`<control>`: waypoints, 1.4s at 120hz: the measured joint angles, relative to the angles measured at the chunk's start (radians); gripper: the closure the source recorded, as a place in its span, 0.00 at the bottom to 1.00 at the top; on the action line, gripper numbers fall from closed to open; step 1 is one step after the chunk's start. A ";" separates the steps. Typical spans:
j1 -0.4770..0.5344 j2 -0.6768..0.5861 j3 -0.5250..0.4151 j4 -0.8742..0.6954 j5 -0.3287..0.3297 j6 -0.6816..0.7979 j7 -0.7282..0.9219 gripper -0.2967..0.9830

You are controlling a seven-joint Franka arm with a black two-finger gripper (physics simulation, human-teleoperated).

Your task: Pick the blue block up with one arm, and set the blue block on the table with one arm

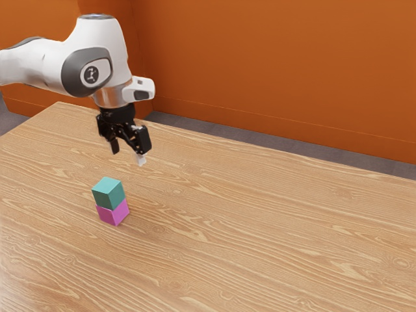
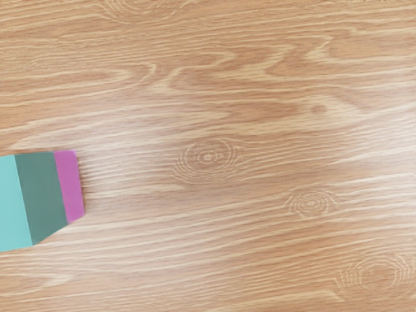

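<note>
The gripper (image 1: 128, 155) is released, its fingers parted, and no block is held or touched. It is pointed downward, raised above the wood-grained table (image 1: 260, 227). The blue block (image 1: 108, 194) is stacked upright on the pink block (image 1: 114, 213); the room is enclosed by orange walls (image 1: 273, 65).

Wood-grained table (image 1: 260, 227) with a soft sheen; smooth matt blocks (image 1: 108, 194), possibly plastic.

Pink block (image 1: 108, 214), orange wall (image 1: 273, 65), floor (image 1: 260, 140)
</note>
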 joint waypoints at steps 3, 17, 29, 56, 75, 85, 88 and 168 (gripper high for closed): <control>0.001 -0.003 -0.001 -0.007 0.000 0.012 0.001 0.23; 0.021 -0.011 -0.002 -0.043 0.007 0.073 0.019 0.23; 0.050 -0.021 -0.002 -0.089 0.020 0.109 0.035 0.23; 0.110 -0.035 -0.014 -0.176 0.050 0.163 0.063 0.23; 0.137 -0.023 -0.014 -0.196 0.055 0.189 0.079 0.23; 0.148 0.002 -0.014 -0.191 0.061 0.200 0.086 0.23; 0.152 0.010 -0.014 -0.188 0.062 0.203 0.088 0.23; 0.240 0.207 -0.011 -0.070 0.064 0.223 0.119 0.23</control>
